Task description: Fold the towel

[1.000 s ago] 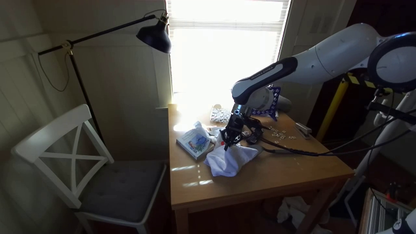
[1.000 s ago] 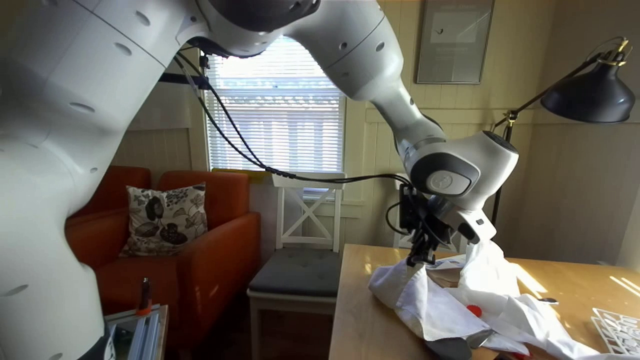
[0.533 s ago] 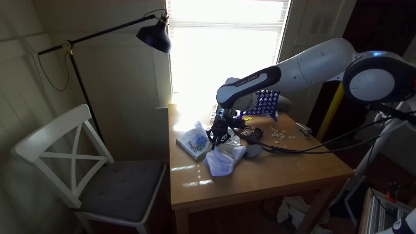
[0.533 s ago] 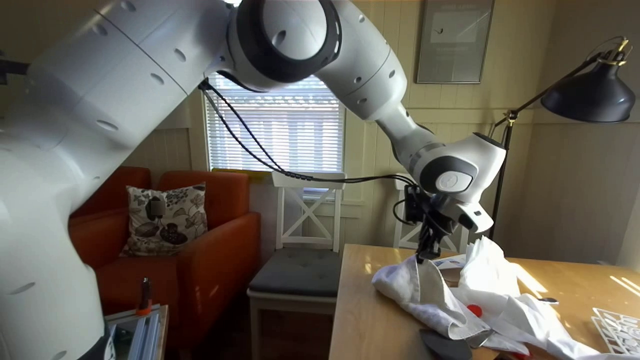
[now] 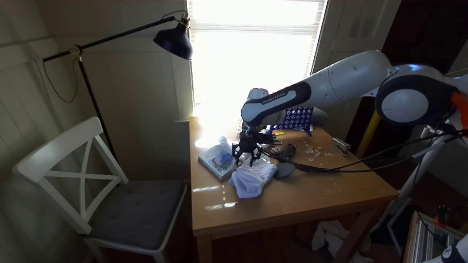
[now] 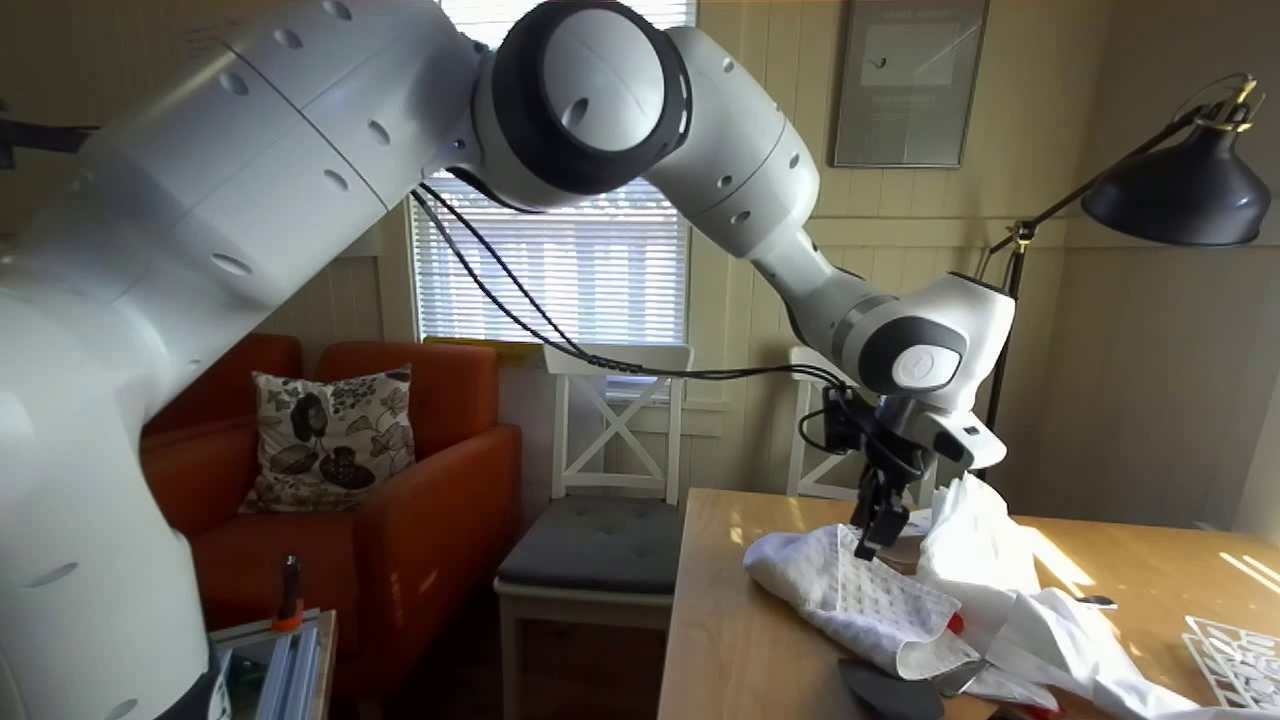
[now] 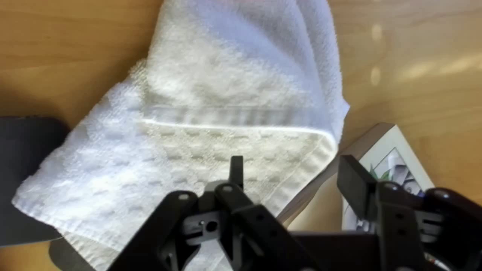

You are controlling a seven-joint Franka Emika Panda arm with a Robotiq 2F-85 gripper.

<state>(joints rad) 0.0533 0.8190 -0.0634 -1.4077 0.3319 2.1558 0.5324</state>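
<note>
The white towel (image 7: pixel 226 75) lies partly folded on the table, a smooth hemmed flap over a dimpled layer. It shows in both exterior views, in a lumpy heap (image 5: pixel 250 180) and with its dotted side up (image 6: pixel 880 600). My gripper (image 7: pixel 292 173) stands open just above it, with no cloth between the fingertips. One finger (image 7: pixel 236 169) is over the dimpled layer; the opposite finger (image 7: pixel 356 188) is beyond the towel's edge, over the book. In an exterior view the spread jaws of the gripper (image 5: pixel 244 164) hang at the towel's far end. Whether the fingertips touch the cloth, I cannot tell.
A book (image 5: pixel 219 160) sits close beside the towel. A dark grey flat thing (image 7: pixel 26 180) lies on the opposite side. Crumpled white material (image 6: pixel 1060 625) is next to the towel. A blue game rack (image 5: pixel 298 117), scattered small tiles (image 5: pixel 312 149) and a stapler (image 5: pixel 341 144) occupy the table further off.
My gripper was shut on a raised peak of the towel, carried it toward the book, then opened. The cloth has dropped and now lies flatter, with its dotted side showing.
</note>
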